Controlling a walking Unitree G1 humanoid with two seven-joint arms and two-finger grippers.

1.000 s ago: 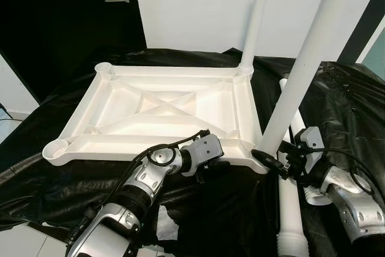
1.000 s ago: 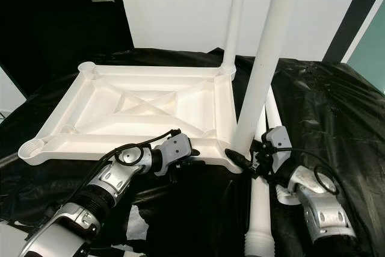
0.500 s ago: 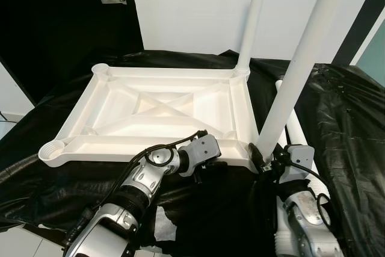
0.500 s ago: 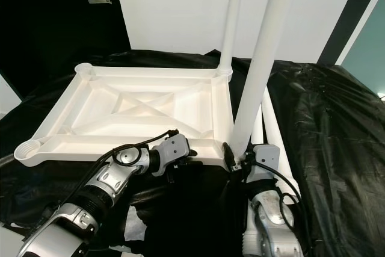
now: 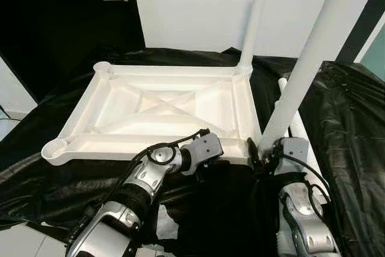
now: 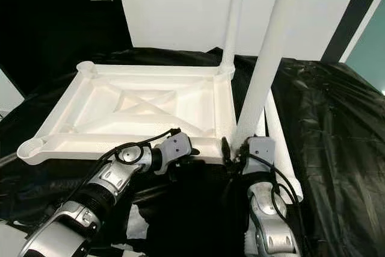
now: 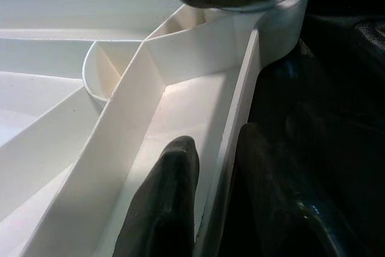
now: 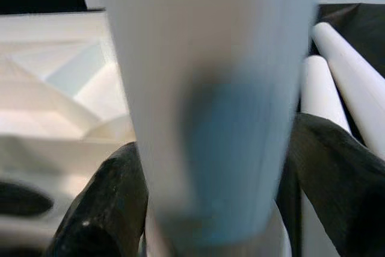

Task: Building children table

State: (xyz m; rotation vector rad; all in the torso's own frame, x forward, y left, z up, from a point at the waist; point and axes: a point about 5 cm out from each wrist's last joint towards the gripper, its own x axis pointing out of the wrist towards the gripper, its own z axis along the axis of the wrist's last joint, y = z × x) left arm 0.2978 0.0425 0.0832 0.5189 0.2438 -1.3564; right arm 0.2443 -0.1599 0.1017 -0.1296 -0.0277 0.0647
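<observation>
Tabletop [image 5: 162, 103] upside down on black sheet [image 5: 343, 106]; your left gripper [image 7: 210, 167] pinches its near rim, right gripper [image 8: 210, 167] is open around upright leg [image 5: 301, 70] at near corner.

Tabletop [image 5: 162, 103] upturned on sheet [image 5: 349, 118]; legs [image 5: 255, 16] at right corners (spares [image 5: 295, 124] beside).

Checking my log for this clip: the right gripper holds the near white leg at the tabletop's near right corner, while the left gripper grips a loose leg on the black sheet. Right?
Not quite. The left gripper pinches the near rim of the upturned tabletop, as the left wrist view shows. The right gripper is only open around the near white leg at that corner.
</observation>
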